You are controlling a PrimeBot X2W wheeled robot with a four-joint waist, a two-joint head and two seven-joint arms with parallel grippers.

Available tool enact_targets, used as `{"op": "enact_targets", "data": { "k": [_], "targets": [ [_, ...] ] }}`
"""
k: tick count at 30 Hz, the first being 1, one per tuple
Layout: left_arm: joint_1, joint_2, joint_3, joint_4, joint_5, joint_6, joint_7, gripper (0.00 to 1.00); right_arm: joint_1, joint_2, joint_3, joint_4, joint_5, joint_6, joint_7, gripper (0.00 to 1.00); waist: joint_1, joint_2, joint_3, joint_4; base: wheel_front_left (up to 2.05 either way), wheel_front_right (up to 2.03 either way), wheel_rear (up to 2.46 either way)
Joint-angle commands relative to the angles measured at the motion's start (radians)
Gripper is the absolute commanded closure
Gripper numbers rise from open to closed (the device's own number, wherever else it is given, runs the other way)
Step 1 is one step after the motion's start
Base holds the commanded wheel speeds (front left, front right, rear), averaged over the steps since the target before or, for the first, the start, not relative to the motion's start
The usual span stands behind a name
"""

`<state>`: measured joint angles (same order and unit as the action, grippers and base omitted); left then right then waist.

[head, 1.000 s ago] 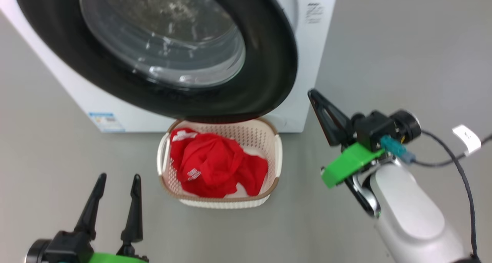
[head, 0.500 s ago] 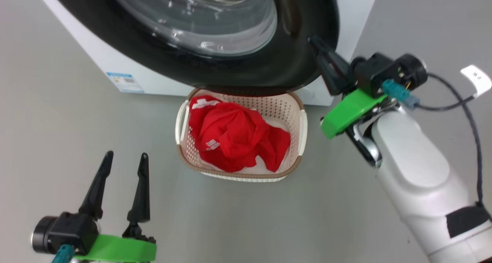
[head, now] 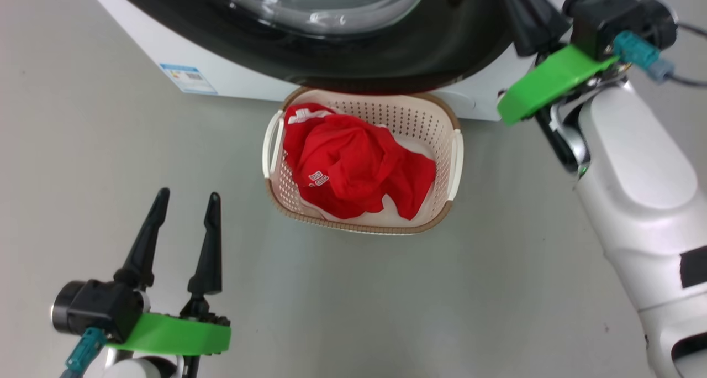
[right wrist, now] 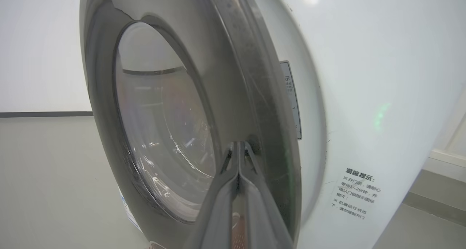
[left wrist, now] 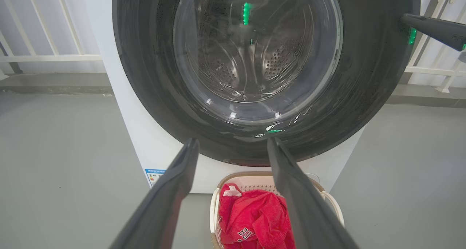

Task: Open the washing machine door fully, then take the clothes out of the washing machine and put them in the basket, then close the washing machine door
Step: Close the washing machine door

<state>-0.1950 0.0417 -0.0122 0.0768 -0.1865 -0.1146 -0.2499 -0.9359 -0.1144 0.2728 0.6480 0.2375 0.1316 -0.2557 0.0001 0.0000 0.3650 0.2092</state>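
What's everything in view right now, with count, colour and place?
washing machine: one, white, behind the basket
washing machine door: one, black rim, clear glass, on the machine's front
basket: one, cream, brown rim, on the floor
clothes: one heap, red, white lettering, in the basket
energy label: one, blue and white, machine's lower front
warning sticker: one, black text, on the machine's white panel
floor: one, grey, underneath
left tool: one, dark, open, touching nothing
right tool: one, dark, shut, tips at the door's rim
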Motion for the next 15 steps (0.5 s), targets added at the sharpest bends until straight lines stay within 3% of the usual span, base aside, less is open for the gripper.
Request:
{"op": "enact_targets", "data": {
  "k": [1, 15],
  "targets": [
    [-0.026, 0.013, 0.024, -0.022, -0.001, -0.004, -0.012, 0.00, -0.037, 0.015, -0.002, -0.013, -0.008, -0.001, -0.006, 1.00, -0.0001, 0.0000, 0.019, 0.011, 0.00, 0.00, 0.00],
    [-0.071, 0.011, 0.003, -0.030, 0.013, -0.011, -0.012, 0.00, -0.164, 0.003, -0.058, 0.066, -0.040, -0.001, -0.006, 1.00, -0.0001, 0.0000, 0.075, 0.034, 0.00, 0.00, 0.00]
  ]
}}
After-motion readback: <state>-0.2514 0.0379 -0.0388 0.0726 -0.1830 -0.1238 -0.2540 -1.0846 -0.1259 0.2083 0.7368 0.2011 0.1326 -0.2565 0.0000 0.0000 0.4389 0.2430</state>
